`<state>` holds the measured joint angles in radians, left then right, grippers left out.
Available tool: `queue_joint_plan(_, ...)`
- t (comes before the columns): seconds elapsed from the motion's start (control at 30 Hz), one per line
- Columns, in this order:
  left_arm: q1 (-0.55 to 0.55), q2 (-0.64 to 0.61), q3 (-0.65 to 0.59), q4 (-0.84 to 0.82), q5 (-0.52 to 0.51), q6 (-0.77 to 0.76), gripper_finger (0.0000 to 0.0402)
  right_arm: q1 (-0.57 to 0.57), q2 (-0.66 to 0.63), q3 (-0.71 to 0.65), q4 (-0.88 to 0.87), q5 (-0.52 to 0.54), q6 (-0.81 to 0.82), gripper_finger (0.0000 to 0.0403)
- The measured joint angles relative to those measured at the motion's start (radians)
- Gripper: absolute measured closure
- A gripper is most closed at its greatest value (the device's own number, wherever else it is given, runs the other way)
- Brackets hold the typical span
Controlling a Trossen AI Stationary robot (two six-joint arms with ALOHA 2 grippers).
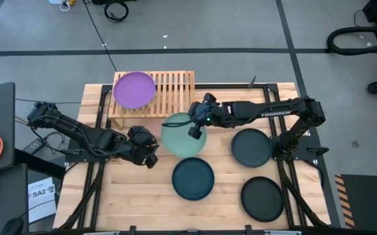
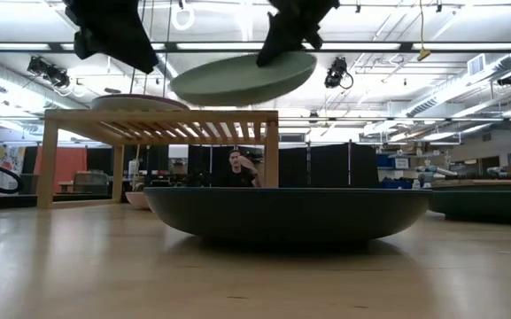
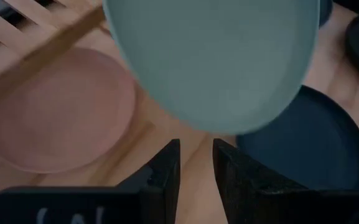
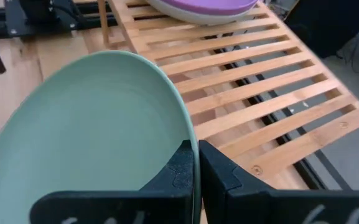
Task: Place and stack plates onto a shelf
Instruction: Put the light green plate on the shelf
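While only the purple plate [image 1: 134, 89] lies on the shelf [image 1: 175, 91], most of the task is left, as I judge: three dark plates wait on the table [image 1: 136, 196] and a pink plate [image 3: 55, 109] sits partly under the shelf. The right gripper [image 1: 196, 124] is closed on the rim of the mint plate [image 1: 181, 136], held in the air just beside the shelf. The left gripper [image 1: 150, 151] waits near, fingers a little apart, holding nothing

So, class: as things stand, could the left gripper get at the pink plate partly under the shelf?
Probably yes. The pink plate lies only partly under the shelf, its near part sticking out clear of the slats, though the mint plate held by the right gripper hangs near the left gripper.
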<state>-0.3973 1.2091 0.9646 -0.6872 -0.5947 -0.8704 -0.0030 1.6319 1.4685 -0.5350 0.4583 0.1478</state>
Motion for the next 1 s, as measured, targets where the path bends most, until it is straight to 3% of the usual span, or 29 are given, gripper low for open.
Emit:
queue_joint_plan(0.37,0.000,0.000,0.000,-0.003,0.245,0.078,0.0301,-0.137,-0.133,0.000,0.093,-0.006,-0.017,0.0387)
queue_joint_plan(0.5,0.000,0.000,0.000,0.000,0.250,0.079,0.0301,-0.236,-0.139,0.000,0.116,-0.015,0.029,0.0387)
queue_joint_plan(0.7,0.000,0.000,0.000,0.000,0.249,0.081,0.0301,-0.385,-0.077,0.001,0.162,-0.149,0.142,0.0387)
queue_joint_plan(1.0,0.000,0.000,0.000,0.000,0.240,0.081,0.0301,-0.494,0.037,0.000,0.247,-0.269,0.199,0.0387)
